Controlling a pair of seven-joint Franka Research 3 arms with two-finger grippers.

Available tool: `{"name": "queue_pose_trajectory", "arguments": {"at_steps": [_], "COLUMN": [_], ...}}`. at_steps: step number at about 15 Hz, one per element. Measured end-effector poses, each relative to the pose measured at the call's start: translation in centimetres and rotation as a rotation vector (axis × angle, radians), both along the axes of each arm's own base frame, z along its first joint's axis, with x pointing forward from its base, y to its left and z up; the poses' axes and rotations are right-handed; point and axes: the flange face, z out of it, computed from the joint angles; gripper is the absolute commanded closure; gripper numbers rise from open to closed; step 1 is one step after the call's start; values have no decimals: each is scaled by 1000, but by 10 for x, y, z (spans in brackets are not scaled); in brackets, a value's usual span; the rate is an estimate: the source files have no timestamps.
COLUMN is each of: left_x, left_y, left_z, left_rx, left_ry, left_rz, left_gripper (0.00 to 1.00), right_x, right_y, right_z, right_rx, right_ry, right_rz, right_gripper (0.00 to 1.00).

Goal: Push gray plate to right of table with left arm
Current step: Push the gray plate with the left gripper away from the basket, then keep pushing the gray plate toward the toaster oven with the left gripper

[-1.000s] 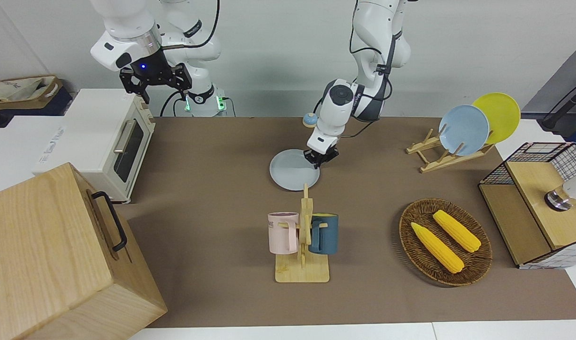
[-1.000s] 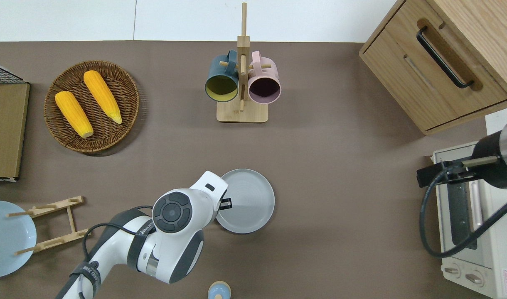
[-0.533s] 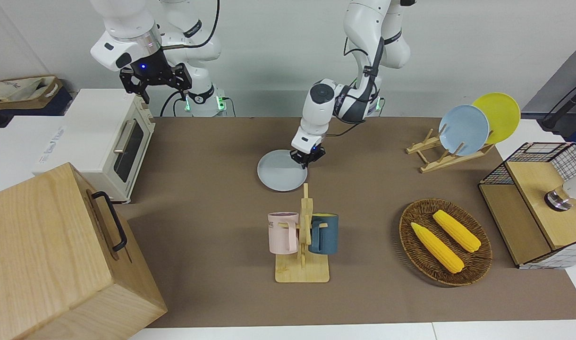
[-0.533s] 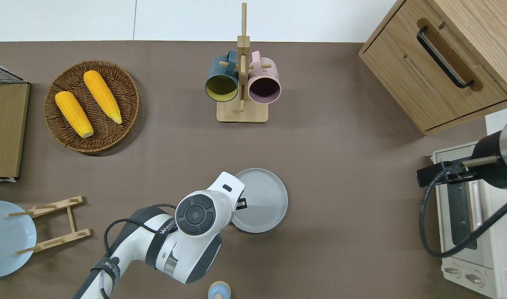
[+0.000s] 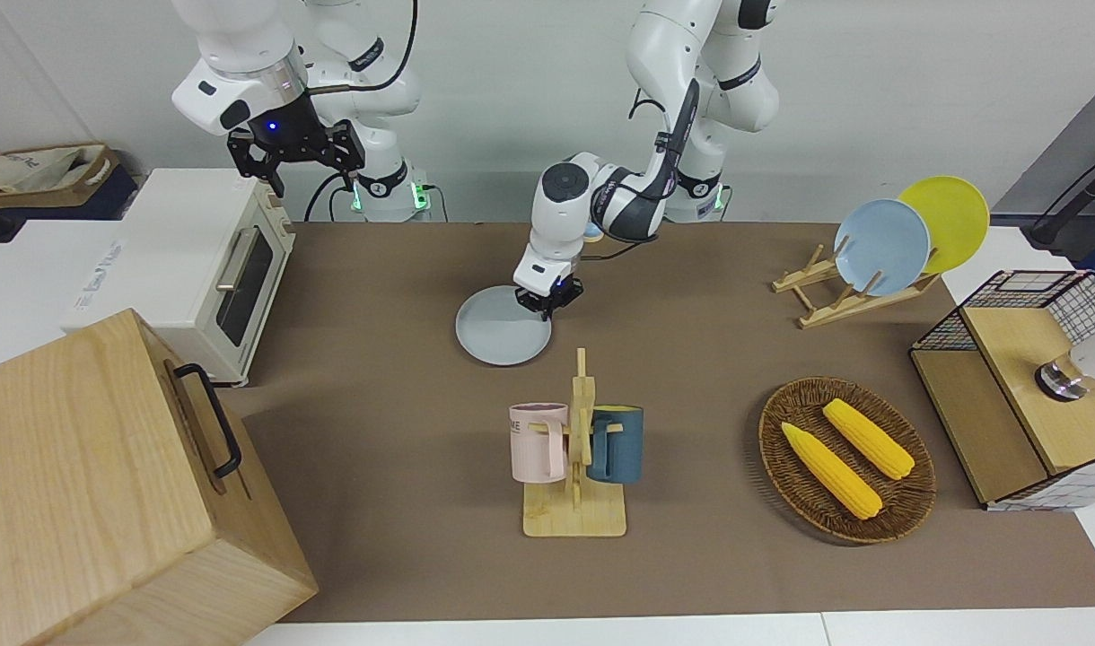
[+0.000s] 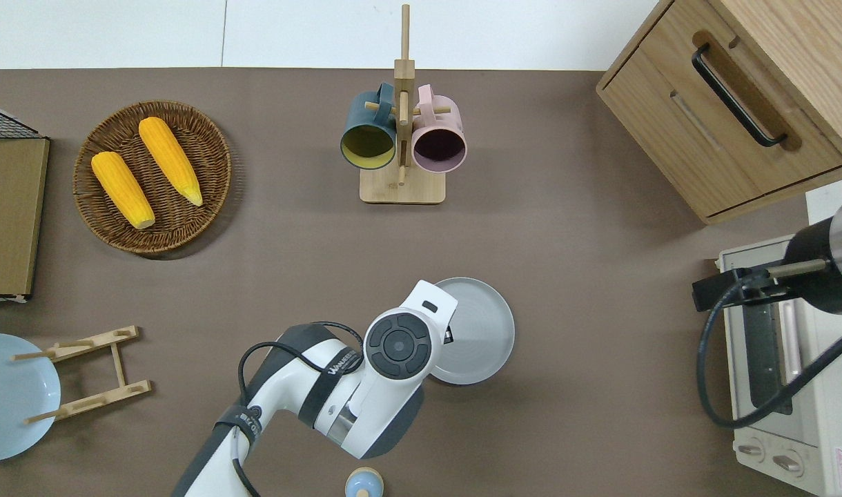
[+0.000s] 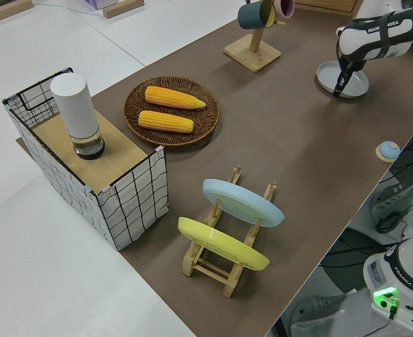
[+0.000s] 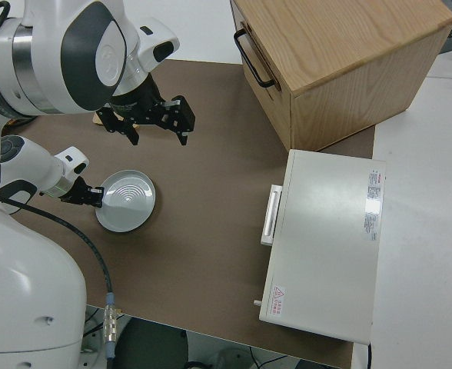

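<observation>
The gray plate lies mid-table, nearer the robots than the mug rack, the left gripper at its rim, finger spread unclear; push low and level so the plate slides without tipping.

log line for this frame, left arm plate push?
phase: pushing | left gripper: at gray plate rim | plate: flat on table, near mug rack | right arm: parked

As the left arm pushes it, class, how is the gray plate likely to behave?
The gray plate lies flat on the table, so it will probably slide, not tip. It looks rigid. The left gripper meets its rim off-centre, so it may turn.
</observation>
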Motion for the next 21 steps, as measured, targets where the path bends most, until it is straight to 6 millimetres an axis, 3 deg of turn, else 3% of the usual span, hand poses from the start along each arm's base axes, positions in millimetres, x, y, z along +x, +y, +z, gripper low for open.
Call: {"name": "queue_pose_trajectory", "arguments": {"at_steps": [8,12,13,14,15,16,17,21], "left_x": [-7,-8,-8,-8,-8,-9,-9,-6], "left_y": [-34,-39,-39,-39,-39,-40,-40,-40], "left_z": [0,0,0,0,0,-2,-4,-3], "left_rx": [-11,-13,-13,-13,-13,-11,-8,-10], "left_ry": [-6,-8,-8,-8,-8,-5,-3,-5], "left_rz": [10,10,10,10,10,10,9,9], "left_gripper": [1000,1000,858,591,394,257,3,5], "right_x": [0,0,0,0,0,0,0,0], "right_y": [0,0,0,0,0,0,0,0], "right_z": [0,0,0,0,0,0,0,0], "right_rx": [0,0,0,0,0,0,0,0], "right_ry": [0,0,0,0,0,0,0,0], "right_rz": [0,0,0,0,0,0,0,0], "right_gripper": [17,17,17,17,17,17,17,17]}}
